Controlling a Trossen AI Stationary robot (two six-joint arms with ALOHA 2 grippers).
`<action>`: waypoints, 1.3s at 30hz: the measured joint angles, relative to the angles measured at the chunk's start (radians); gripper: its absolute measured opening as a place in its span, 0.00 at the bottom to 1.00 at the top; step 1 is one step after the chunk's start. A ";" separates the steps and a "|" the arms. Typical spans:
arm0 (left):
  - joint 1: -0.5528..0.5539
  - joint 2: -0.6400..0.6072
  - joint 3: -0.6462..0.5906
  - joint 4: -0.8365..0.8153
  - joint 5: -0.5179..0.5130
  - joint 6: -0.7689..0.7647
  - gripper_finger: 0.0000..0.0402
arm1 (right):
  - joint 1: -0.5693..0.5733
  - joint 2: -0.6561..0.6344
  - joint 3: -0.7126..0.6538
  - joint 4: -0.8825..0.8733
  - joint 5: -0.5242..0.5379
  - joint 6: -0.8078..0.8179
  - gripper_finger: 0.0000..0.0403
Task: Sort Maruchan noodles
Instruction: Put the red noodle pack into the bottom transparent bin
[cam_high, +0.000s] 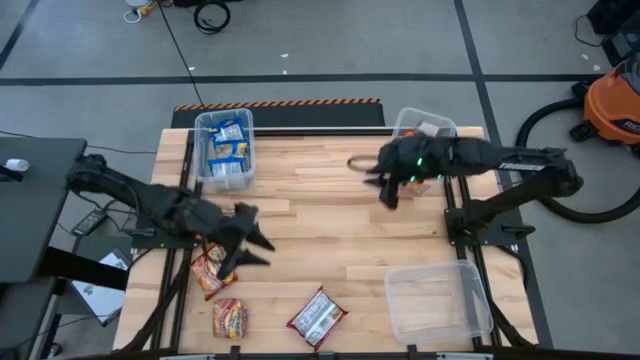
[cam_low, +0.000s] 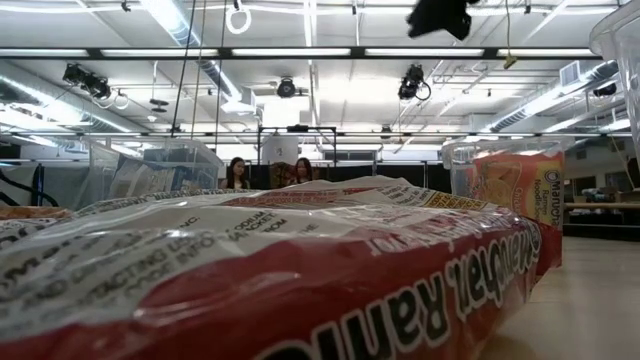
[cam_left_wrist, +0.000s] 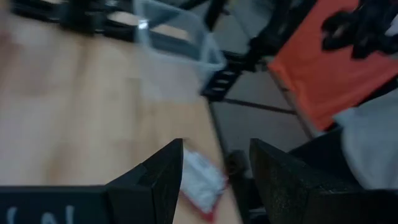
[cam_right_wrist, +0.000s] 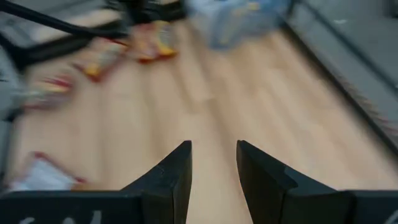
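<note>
I see left pincer (cam_high: 262, 243) apart, empty, above orange packet (cam_high: 210, 272) | right pincer (cam_high: 381, 187) apart, empty, over bare tabletop (cam_high: 320, 215)

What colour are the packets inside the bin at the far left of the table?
Blue and yellow packets, seen best in the high view.

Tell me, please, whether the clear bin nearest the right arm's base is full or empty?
Empty. In the high view the clear bin shows only its bare bottom, while four noodle packets lie loose on the table.
</note>
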 joint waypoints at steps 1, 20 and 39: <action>-0.021 0.018 0.000 0.028 0.000 -0.012 0.48 | 0.040 0.018 0.000 0.022 0.008 0.041 0.33; -0.381 0.401 0.000 0.134 -0.179 -0.545 0.48 | 0.371 0.554 -0.001 0.436 -0.240 0.646 0.36; -0.404 0.775 0.000 0.346 -0.257 -0.846 0.48 | 0.434 0.798 -0.002 0.460 -0.388 0.636 0.45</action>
